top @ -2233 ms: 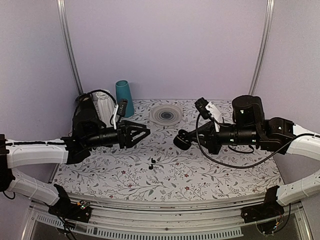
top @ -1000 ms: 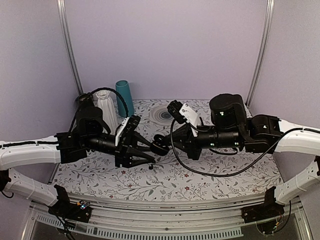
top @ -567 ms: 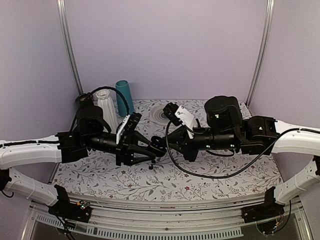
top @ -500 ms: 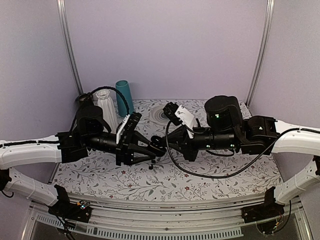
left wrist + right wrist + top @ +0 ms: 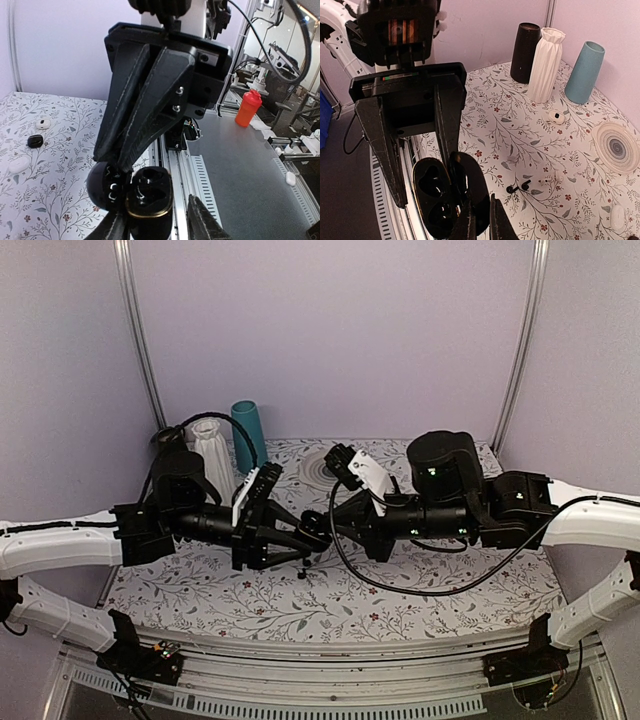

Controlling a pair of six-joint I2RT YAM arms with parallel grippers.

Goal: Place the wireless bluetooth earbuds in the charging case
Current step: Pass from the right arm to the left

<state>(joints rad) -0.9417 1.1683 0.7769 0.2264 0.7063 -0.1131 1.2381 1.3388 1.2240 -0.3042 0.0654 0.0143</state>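
The charging case [image 5: 149, 192] hangs open in mid-air over the middle of the cloth, its two wells empty. My right gripper [image 5: 481, 220] is shut on the case's lid [image 5: 470, 185], edge-on. My left gripper [image 5: 160, 227] faces it with its fingers [image 5: 390, 165] on either side of the case's base [image 5: 432, 200], closed in on it. From above, both grippers meet at the case [image 5: 316, 529]. The two earbuds [image 5: 517, 187] lie side by side on the cloth below, a dark speck [image 5: 302, 573] in the top view.
A teal cup [image 5: 248, 435], a white ribbed vase [image 5: 212, 448] and a black cylinder [image 5: 526, 52] stand at the back left. A round ribbed disc [image 5: 617, 147] lies at the back. Small white cases [image 5: 556, 117] and a black one [image 5: 35, 141] lie about.
The arms, apart two seconds ago, have come together at the centre. The right arm carried the case leftward between the left gripper's fingers, which narrowed around its base.
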